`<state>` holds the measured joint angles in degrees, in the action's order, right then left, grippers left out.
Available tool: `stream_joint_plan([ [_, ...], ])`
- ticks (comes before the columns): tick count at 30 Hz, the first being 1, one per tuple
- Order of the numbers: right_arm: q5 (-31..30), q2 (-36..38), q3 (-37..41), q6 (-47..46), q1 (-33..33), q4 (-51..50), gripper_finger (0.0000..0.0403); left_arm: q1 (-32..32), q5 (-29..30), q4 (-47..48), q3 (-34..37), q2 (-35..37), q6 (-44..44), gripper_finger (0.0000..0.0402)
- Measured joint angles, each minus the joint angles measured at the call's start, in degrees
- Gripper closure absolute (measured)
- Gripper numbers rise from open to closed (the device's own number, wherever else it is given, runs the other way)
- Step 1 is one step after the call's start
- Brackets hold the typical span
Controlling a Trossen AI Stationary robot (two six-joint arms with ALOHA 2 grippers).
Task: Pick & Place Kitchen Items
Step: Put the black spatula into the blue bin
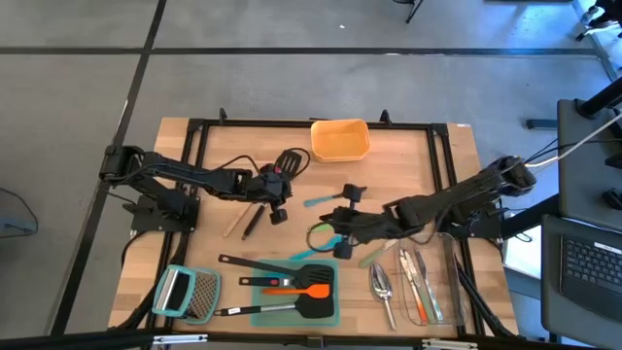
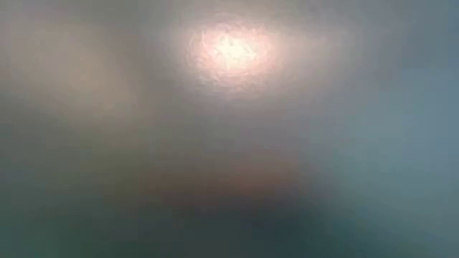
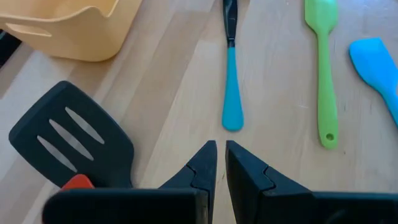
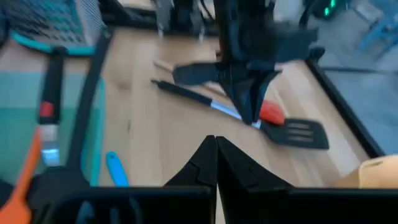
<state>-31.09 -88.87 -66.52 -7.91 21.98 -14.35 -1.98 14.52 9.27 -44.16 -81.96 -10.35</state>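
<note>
My left gripper [image 3: 221, 154] is shut over bare wood at the table's middle left, with nothing between its fingers. A black slotted turner [image 3: 68, 137] with a red patch at its neck [image 4: 271, 112] lies just beside it. Ahead of it lie a teal-handled utensil [image 3: 231, 87], a green spatula [image 3: 323, 74] and a blue spatula [image 3: 373, 62]. My right gripper [image 4: 216, 144] is shut and bare, raised above the table's middle [image 1: 335, 231]. The low view shows only blur.
An orange container [image 1: 340, 141] stands at the far middle. A teal tray [image 1: 255, 313] near the front holds black turners and an orange turner [image 1: 306, 289]. A grater [image 1: 187, 294] lies front left. A clear container [image 1: 449, 277] with cutlery and a silver scoop [image 1: 382, 285] lie front right.
</note>
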Motion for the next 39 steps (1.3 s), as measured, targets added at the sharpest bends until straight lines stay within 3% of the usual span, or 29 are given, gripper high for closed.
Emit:
stream_joint_plan([
  [8,-0.19,12.16,12.37,1.94,1.72,8.96,0.04,-0.06,-0.02,0.12,0.11,-0.02,-0.04,0.0373],
  [15,-0.31,23.77,30.79,2.4,-0.05,39.55,0.04,-0.07,0.74,-0.76,0.13,-0.02,-0.42,0.0372],
  [18,-0.27,25.36,36.64,2.52,-0.78,54.18,0.04,-0.51,0.86,-0.09,0.13,-0.02,-3.17,0.0373],
  [20,0.19,25.5,38.47,4.13,-1.03,58.37,0.04,-1.12,0.95,0.81,0.13,-0.02,-7.77,0.0372],
  [25,1.06,25.54,38.73,3.66,-1.05,58.79,0.04,-3.31,1.66,9.55,0.13,-0.02,-25.66,0.0373],
  [27,3.26,25.56,38.71,3.85,-1.45,58.86,0.04,-4.45,-2.02,15.1,0.17,-0.02,-29.97,0.0372],
  [33,4.79,27.14,34.73,3.86,-3.27,51.77,0.0399,-5.43,-17.03,23.64,0.02,-0.02,-31.12,0.0348],
  [39,8.7,27.44,26.94,-0.51,-5.62,32.0,0.0396,-3.53,-20.58,29.27,-2.7,-0.02,-32.17,0.0286],
])
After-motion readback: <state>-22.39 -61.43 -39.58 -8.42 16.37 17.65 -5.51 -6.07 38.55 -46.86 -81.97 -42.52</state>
